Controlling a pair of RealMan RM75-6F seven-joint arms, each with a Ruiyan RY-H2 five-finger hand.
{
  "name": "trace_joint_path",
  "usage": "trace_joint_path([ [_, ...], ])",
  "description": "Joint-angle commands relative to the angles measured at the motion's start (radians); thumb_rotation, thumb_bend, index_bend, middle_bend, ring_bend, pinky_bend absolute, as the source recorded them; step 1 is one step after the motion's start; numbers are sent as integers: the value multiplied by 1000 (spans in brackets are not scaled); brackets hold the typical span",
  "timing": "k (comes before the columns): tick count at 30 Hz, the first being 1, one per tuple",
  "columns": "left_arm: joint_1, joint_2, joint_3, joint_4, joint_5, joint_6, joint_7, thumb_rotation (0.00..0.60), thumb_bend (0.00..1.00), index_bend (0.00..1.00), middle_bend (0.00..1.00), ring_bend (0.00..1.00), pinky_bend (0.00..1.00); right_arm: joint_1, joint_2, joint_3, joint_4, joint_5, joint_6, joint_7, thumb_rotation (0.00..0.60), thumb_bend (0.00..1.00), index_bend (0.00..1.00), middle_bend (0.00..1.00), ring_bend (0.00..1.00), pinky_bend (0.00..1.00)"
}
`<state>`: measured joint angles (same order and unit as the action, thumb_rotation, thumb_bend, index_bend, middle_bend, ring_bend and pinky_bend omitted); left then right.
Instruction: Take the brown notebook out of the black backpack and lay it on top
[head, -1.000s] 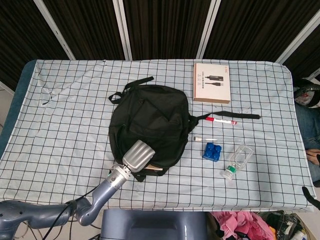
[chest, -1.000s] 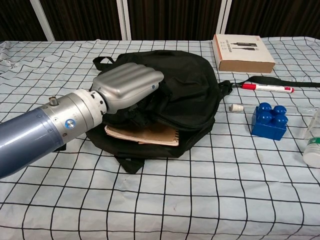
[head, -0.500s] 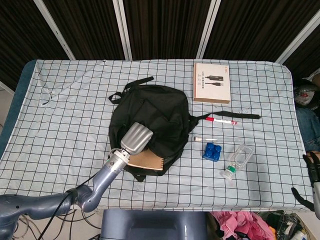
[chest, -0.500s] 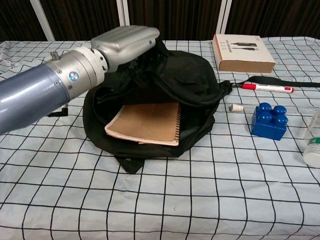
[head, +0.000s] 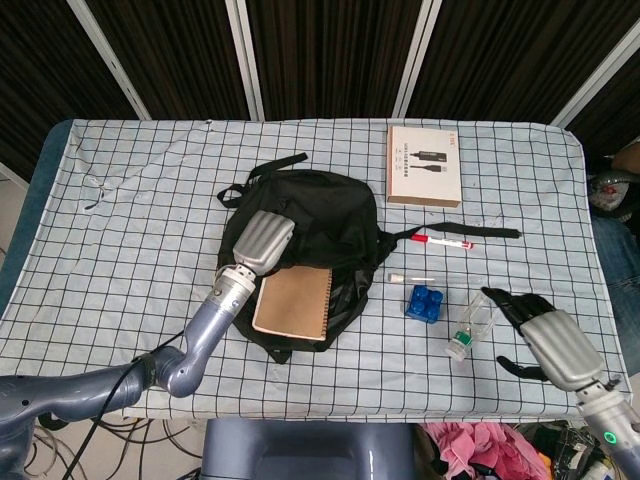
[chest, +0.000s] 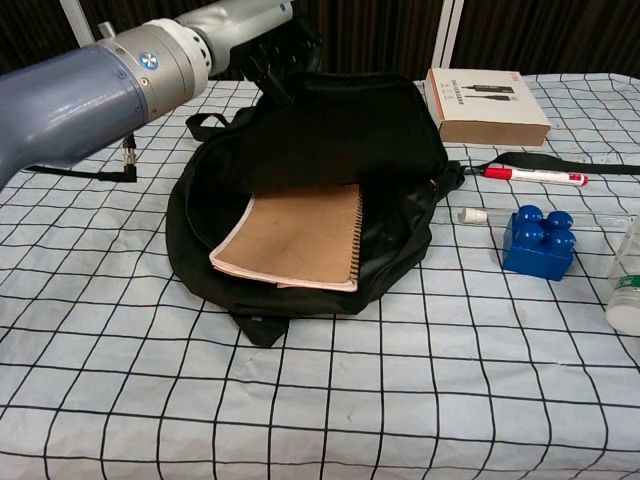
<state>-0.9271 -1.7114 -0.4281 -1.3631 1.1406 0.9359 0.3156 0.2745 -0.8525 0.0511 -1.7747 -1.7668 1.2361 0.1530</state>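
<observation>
Nearest the robot, the right hand (head: 545, 330) hovers over the table's near right edge, palm down, fingers spread wide and holding nothing; its dark fingers (head: 503, 300) reach toward a clear bottle (head: 474, 325) lying on the checked cloth (head: 130, 250) just beside them, apart from it. A blue block (chest: 539, 240) sits left of the bottle, with a small clear tube (head: 410, 278) just behind it.

The notebook (chest: 297, 236) lies flat inside the open backpack (chest: 340, 130), its brown cover exposed and its spiral edge on the right; its near corner rests on the lower lip of the opening. The left hand (head: 262, 241) grips the backpack's upper flap at the left of the opening and holds it lifted, fingers curled into the black fabric, so the mouth gapes above the notebook. The left forearm runs back to the near left edge.

Beyond the block a red marker (chest: 536, 176) lies beside a black strap (chest: 560, 161) running right from the backpack. Farthest off, a brown box (chest: 484, 104) sits flat behind the marker, right of the backpack's top
</observation>
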Motion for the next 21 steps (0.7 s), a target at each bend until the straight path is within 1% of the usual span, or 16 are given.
trace_joint_path([
  [1,-15,-2,-11,29,-3,17,-8,600,416,687,748,575,493,82,-28,14,-12,-37,-94,-26,600,163,0,136,221,218],
  [3,-28,-2,-19,50,-14,14,-12,600,416,686,748,573,493,119,-53,22,-12,-43,-131,-52,600,163,0,134,214,218],
  [5,-38,-1,-28,63,-31,7,-14,600,417,685,745,570,493,146,-80,36,-9,-42,-145,-67,600,163,0,133,214,218],
  [9,-55,3,-33,87,-68,-7,-7,600,417,683,744,566,489,205,-144,55,-2,-33,-178,-55,600,163,5,133,214,218],
  [12,-65,4,-26,105,-79,-15,-1,600,416,684,742,566,488,251,-179,61,5,-37,-221,-74,600,164,10,134,214,219],
  [16,-79,-10,-15,137,-83,-13,-1,600,417,682,741,565,488,323,-253,90,21,-11,-285,-106,600,163,34,135,215,219],
  [21,-95,-16,-1,164,-82,-10,9,600,416,681,735,560,483,390,-354,111,67,2,-317,-164,600,163,41,136,221,218],
])
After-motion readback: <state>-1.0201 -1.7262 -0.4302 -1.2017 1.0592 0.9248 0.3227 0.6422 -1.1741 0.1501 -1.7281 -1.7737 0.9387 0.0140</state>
